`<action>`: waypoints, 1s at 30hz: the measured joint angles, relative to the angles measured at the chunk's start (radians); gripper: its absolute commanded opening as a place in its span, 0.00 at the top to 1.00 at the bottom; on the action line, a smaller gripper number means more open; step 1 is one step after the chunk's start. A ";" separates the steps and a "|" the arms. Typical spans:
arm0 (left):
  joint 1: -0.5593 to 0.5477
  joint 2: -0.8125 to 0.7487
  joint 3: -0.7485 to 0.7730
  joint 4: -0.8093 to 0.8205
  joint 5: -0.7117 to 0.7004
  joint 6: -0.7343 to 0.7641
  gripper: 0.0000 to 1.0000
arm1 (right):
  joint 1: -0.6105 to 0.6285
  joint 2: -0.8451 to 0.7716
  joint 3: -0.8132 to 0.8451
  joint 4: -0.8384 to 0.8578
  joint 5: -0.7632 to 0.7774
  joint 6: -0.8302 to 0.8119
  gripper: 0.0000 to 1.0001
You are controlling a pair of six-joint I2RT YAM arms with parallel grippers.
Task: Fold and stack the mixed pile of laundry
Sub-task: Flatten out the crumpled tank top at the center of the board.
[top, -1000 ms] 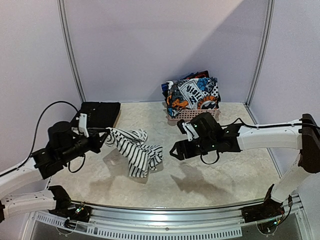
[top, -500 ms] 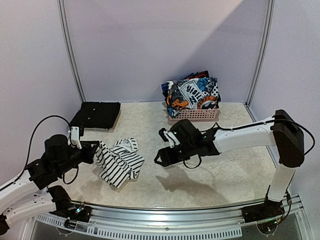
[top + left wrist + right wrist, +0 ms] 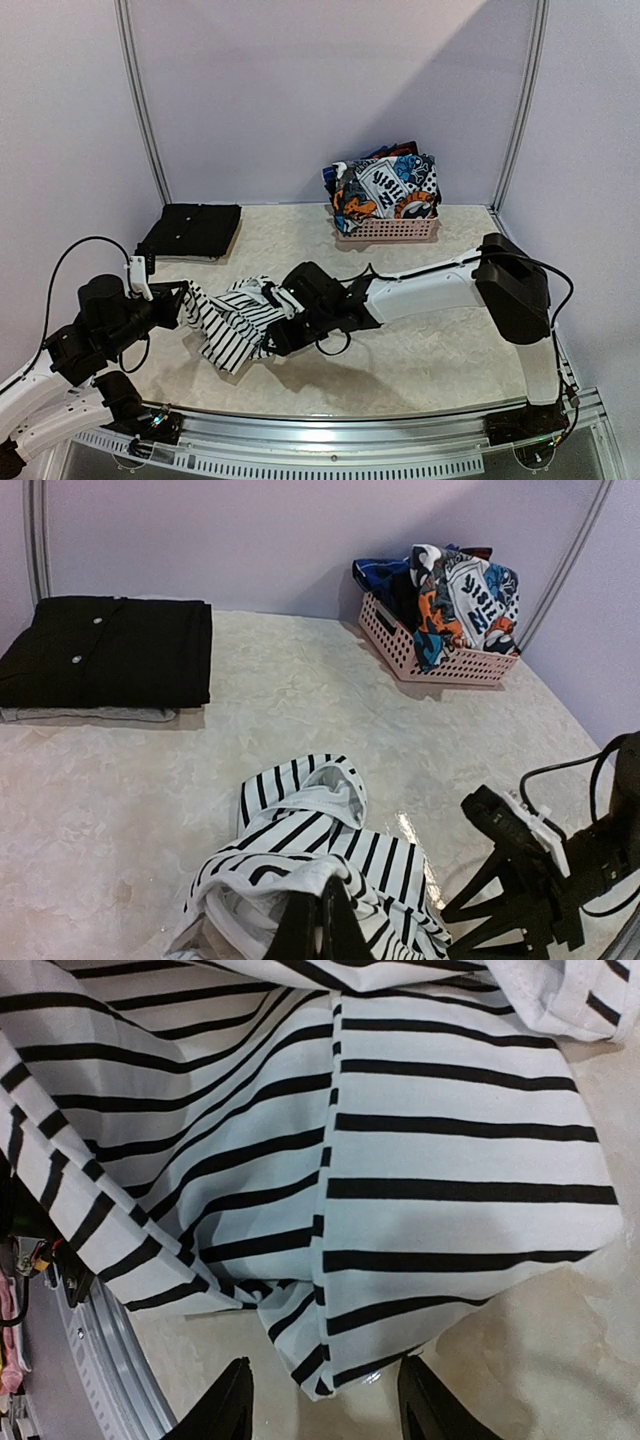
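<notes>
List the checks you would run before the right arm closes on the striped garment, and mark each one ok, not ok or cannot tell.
1. Left fingers shut on the striped garment: ok.
2. Right fingers open: ok.
3. Garment's lower edge reaches the gap between the right fingers: ok, by the right wrist view.
4. Garment spread flat on the table: not ok, it is bunched.
5. Folded black garment lies apart from the striped one: ok.
6. How many cloth layers the right fingers would pinch: cannot tell.
</notes>
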 measured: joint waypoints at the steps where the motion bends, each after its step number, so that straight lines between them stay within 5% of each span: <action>1: 0.000 0.000 0.000 0.000 -0.002 0.000 1.00 | 0.003 0.013 0.009 -0.001 -0.001 0.001 0.55; 4: 0.000 0.001 0.000 -0.003 -0.002 0.000 1.00 | 0.010 0.058 0.041 -0.011 -0.002 0.009 0.66; 9: 0.000 0.001 0.000 -0.003 -0.005 0.000 1.00 | 0.014 0.096 0.071 -0.024 0.010 0.018 1.00; 16: 0.000 0.000 0.000 -0.002 0.017 0.000 1.00 | 0.014 0.066 0.025 -0.028 0.061 0.007 1.00; 21: 0.000 0.001 0.017 -0.003 0.073 0.001 1.00 | -0.011 -0.097 -0.062 -0.121 0.102 -0.020 1.00; 30: 0.000 0.000 0.082 0.003 0.131 0.003 1.00 | -0.277 -0.500 -0.178 -0.327 0.126 -0.106 1.00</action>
